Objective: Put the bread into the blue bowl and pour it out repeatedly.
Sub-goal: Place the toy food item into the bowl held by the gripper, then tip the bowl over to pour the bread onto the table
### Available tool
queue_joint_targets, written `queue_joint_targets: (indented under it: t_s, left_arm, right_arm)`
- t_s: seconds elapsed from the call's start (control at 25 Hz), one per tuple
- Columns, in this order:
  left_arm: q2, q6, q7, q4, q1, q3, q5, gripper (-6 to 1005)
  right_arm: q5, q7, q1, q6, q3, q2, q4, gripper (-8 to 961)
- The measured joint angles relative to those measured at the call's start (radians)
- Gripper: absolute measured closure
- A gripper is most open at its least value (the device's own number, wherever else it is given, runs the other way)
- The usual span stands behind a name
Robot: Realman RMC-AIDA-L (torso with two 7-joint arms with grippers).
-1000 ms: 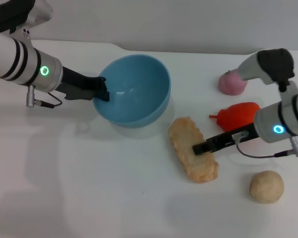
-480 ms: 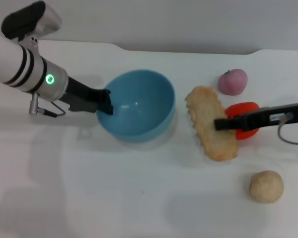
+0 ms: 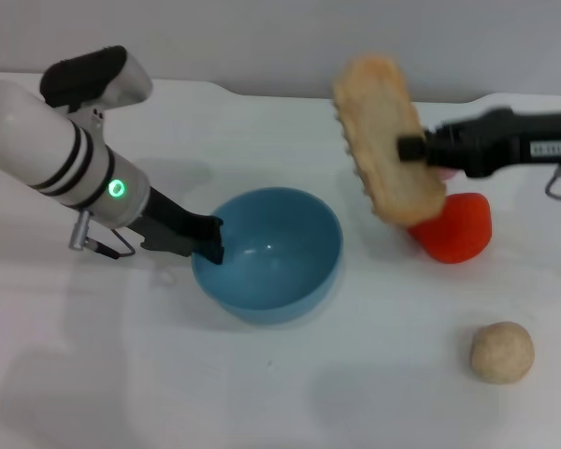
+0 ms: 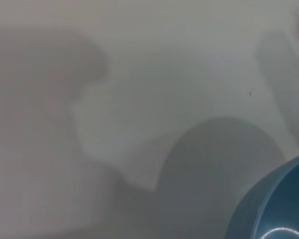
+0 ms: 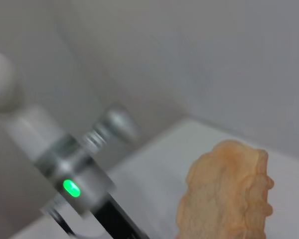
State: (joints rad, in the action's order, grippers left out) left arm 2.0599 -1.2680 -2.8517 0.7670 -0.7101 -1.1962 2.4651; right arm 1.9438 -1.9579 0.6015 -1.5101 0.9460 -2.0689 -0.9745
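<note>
Nearest to us in the head view lies a small beige dough ball (image 3: 501,352) on the white table (image 3: 374,393), apart from everything and, we judge, no part of the job. Beyond it the blue bowl (image 3: 267,253) sits upright and empty, our left gripper (image 3: 208,241) pinching its near-left rim, one finger inside the wall and one outside; we judge that grip is there to steady the bowl now and tip it once it is loaded. Farther back and to the right, a red rounded object (image 3: 454,225) rests on the table, partly hidden behind the bread (image 3: 387,137). The bread hangs in the air, up and to the right of the bowl, not yet over it, its long flat body slanted, with our right gripper (image 3: 413,148) clamped on its edge about midway along, which we think keeps the loaf balanced for the carry. The left wrist view adds only part of the bowl, inside and out, shadows on the table and a bit of something red at the edge. The right wrist view shows the loaf's scalloped edge (image 5: 224,194) close up and, farther off, the left arm (image 5: 72,184) with its green light.
</note>
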Motion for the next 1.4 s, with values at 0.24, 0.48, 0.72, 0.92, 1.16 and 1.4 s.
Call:
queue_joint_targets:
  t_s: [0.24,0.48,0.72,0.92,1.16,1.4]
  left_arm:
    - [0.009,0.025,-0.015,0.000,-0.010,-0.080,-0.043,1000]
    - [0.005,0.042,-0.015,0.011,-0.017,-0.143,-0.137,1000]
    - [0.006,0.037,-0.015,0.012,-0.029,-0.178,-0.157,1000]
    - [0.005,0.036,-0.015,0.012,-0.029,-0.179,-0.162,1000]
    - [0.002,0.042,-0.015,0.010,-0.030,-0.180,-0.163,1001]
    - [-0.003,0.093,0.000,0.015,-0.048,-0.187,-0.141,1001]
  right_arm:
    - [-0.147,0.118,0.013,0.015,0.077,-0.005,0.015,823]
    - [-0.148,0.159,0.017,0.179,0.223,-0.005,0.104,830]
    - [-0.147,0.186,0.023,0.316,0.339,-0.007,0.166,833]
    - [-0.147,0.183,0.029,0.332,0.364,-0.006,0.185,832]
    - [-0.150,0.160,0.018,0.302,0.354,-0.004,0.144,658]
    - [-0.221,0.121,-0.095,0.273,0.235,-0.011,-0.005,452]
